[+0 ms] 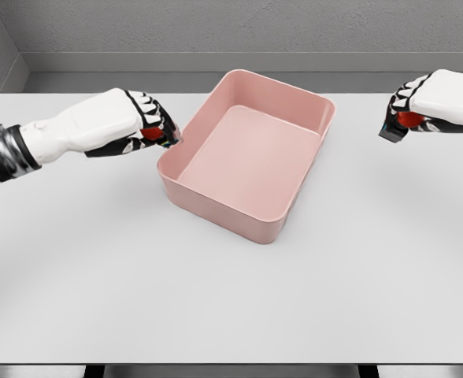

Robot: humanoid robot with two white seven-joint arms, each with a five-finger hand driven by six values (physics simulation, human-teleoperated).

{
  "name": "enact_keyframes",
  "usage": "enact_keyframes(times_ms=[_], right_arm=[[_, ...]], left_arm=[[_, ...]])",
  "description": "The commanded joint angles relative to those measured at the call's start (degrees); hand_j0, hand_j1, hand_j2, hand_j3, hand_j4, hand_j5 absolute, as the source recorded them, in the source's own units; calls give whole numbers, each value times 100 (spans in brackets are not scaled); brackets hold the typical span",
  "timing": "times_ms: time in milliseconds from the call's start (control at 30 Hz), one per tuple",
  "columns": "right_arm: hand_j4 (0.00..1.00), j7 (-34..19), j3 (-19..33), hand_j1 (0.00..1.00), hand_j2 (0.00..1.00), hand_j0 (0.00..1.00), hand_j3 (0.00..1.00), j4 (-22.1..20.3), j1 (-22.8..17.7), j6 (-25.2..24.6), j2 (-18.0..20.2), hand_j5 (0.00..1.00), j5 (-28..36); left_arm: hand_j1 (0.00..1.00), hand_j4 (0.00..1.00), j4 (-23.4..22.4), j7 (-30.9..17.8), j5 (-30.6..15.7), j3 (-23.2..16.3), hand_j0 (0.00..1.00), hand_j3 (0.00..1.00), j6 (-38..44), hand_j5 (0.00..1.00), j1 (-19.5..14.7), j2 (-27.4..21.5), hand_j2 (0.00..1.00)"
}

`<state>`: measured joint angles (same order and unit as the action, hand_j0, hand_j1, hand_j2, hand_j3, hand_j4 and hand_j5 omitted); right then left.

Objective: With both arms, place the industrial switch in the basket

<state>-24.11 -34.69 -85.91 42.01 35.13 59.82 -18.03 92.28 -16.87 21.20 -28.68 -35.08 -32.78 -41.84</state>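
Switch not clearly in view; basket (pixel 247 153) empty, both hands clenched beside it.

No whole switch shows on the desk (pixel 216 299) or in the pink basket. Something red shows inside each fist: one at the left hand (pixel 149 126), just beside the basket's left rim, another at the right hand (pixel 405 114), apart from the right rim. Cannot tell if either is the switch, a part of it, or hand detail. Left hand: fingers curled tight, grasping what cannot be told. Right hand: likewise curled, contents unclear. Both arms lie level over the desk, flanking the basket. Judged step: carry or approach, deposit not yet done. Next move calls for bringing the hands over the basket's opening, clearing the rim, then releasing low inside.
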Motion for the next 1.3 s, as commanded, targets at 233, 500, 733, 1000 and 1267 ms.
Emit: enact_keyframes(times_ms=[233,500,733,1000,1267], right_arm=[[45,-32,6,45,45,45,45,-409,53,-13,-67,45,37],[45,-103,-3,45,45,45,45,-462,79,-13,-251,45,46],[45,-234,-12,45,45,45,45,-462,211,-13,-497,45,46],[45,-252,-38,45,45,45,45,-462,290,-13,-629,45,37],[45,-436,-73,45,45,45,45,-445,457,-13,-1060,45,-7]], left_arm=[[52,52,-52,-334,-11,-305,52,52,8,52,-255,651,52],[53,53,-70,-545,-11,-551,53,53,8,53,-580,967,53],[100,100,-193,-607,-37,-516,100,100,8,100,-730,1310,100],[100,100,-166,-607,-90,-209,100,100,8,100,-694,1258,100],[100,100,-140,-580,-582,239,100,100,8,100,-273,124,100]])
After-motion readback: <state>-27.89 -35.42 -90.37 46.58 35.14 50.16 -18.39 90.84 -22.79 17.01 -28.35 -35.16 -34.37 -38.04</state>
